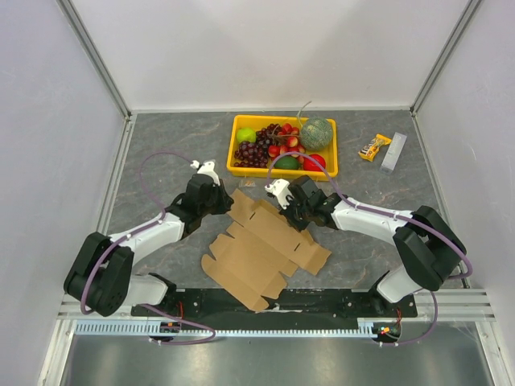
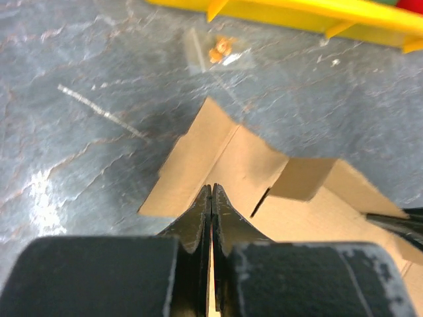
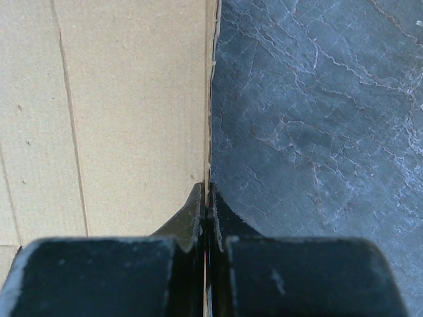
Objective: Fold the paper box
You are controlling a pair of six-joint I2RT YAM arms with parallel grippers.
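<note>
The paper box (image 1: pixel 265 245) is a flat brown die-cut cardboard sheet lying aslant on the dark table between the arms. My left gripper (image 1: pixel 227 203) is shut and empty by the sheet's upper left flap. In the left wrist view its fingertips (image 2: pixel 211 190) hold nothing, and the sheet (image 2: pixel 231 158) rises ahead with one flap bent up. My right gripper (image 1: pixel 288 214) is shut on the sheet's upper right edge. In the right wrist view its jaws (image 3: pixel 207 190) clamp that edge, with cardboard (image 3: pixel 119 119) to the left and bare table to the right.
A yellow tray (image 1: pixel 283 171) of fruit stands just behind the sheet; its wall (image 2: pixel 297 14) also shows in the left wrist view. A clear wrapper (image 2: pixel 221 51) lies before it. A snack bar (image 1: pixel 374 147) and a pale bar (image 1: pixel 393 152) lie back right. White walls enclose the table.
</note>
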